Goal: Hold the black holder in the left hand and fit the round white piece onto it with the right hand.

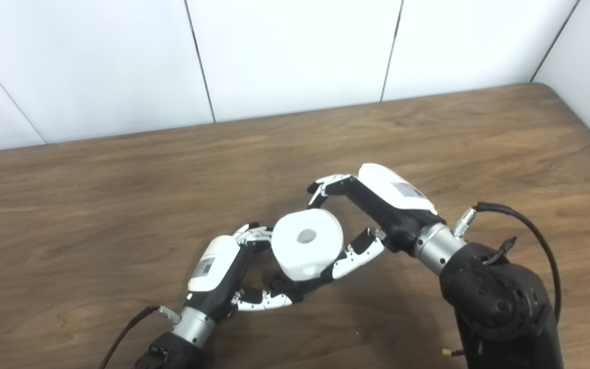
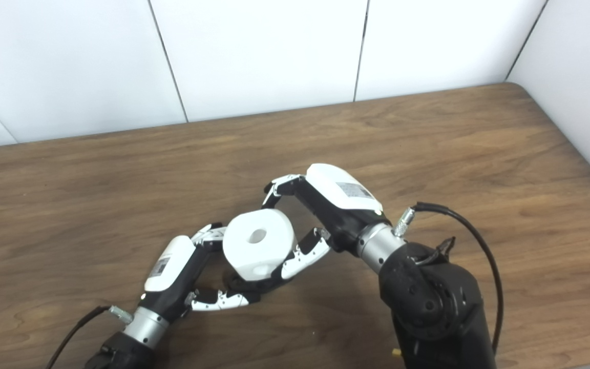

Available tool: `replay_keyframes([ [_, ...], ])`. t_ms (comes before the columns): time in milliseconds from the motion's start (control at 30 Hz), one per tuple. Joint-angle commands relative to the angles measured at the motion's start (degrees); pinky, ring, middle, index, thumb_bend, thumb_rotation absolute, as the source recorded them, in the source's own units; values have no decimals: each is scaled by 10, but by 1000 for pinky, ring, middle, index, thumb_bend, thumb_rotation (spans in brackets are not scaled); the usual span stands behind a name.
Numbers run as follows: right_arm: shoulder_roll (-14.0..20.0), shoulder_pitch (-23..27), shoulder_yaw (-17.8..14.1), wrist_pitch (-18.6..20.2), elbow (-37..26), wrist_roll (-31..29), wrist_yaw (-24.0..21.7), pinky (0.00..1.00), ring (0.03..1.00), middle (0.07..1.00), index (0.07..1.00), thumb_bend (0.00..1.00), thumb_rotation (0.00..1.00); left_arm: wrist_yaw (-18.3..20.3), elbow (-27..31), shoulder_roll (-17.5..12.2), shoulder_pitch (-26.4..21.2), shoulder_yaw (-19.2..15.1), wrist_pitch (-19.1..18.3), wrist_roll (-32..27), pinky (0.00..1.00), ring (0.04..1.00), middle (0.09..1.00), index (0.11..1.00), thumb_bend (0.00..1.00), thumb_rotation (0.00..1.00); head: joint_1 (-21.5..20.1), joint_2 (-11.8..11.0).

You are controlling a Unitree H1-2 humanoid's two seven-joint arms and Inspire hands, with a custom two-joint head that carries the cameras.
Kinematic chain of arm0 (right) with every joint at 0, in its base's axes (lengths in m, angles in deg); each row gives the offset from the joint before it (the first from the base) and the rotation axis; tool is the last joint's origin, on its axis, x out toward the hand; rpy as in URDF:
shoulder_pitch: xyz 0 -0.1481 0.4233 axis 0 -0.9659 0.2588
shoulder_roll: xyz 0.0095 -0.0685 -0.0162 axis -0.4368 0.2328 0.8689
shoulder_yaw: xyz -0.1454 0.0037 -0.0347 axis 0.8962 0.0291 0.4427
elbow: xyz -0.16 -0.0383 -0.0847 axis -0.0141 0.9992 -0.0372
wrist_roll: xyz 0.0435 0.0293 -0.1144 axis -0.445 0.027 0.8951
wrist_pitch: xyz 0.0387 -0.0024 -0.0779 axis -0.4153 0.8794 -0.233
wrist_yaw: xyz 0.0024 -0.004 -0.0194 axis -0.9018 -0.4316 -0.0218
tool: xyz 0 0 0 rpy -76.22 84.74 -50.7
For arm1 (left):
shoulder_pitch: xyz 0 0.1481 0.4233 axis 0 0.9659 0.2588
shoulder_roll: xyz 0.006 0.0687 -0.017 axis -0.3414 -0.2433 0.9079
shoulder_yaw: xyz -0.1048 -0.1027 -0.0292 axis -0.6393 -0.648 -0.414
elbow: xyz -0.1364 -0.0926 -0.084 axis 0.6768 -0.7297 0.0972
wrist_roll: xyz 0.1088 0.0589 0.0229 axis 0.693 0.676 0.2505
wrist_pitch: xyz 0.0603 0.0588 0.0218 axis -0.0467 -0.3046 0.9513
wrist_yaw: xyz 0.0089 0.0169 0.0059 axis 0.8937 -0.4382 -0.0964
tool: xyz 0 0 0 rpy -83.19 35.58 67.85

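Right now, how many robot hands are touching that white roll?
2. The left hand is at the roll's lower left side; the right hand grips it from the upper right.

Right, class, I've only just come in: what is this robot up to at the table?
It is putting two parts together over the wooden table. The left hand grips a black holder, mostly hidden from view. The right hand closes around the round white piece, which sits directly above the holder, its centre hole facing up. Whether it is fully seated cannot be seen.
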Motion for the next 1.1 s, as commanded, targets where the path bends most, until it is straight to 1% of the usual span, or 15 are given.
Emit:
replay_keyframes([
  [0,1,18,-3,-9,-14,-6,17,856,842,808,484,524,148,0,-2,2,-3,3,-5,3,925,831,747,486,523,57,0,1],
  [333,1,16,0,-11,-16,-4,16,866,846,810,484,524,149,4,5,2,-3,4,-13,5,918,830,745,486,523,56,1,1],
  [567,0,11,1,-14,-11,-4,21,870,849,812,484,524,148,3,3,1,-3,4,-12,5,923,829,744,486,523,56,1,0],
  [1067,-7,-1,20,-18,1,-1,29,891,861,816,484,523,147,7,5,0,-5,5,-15,6,918,831,745,486,523,57,5,2],
])
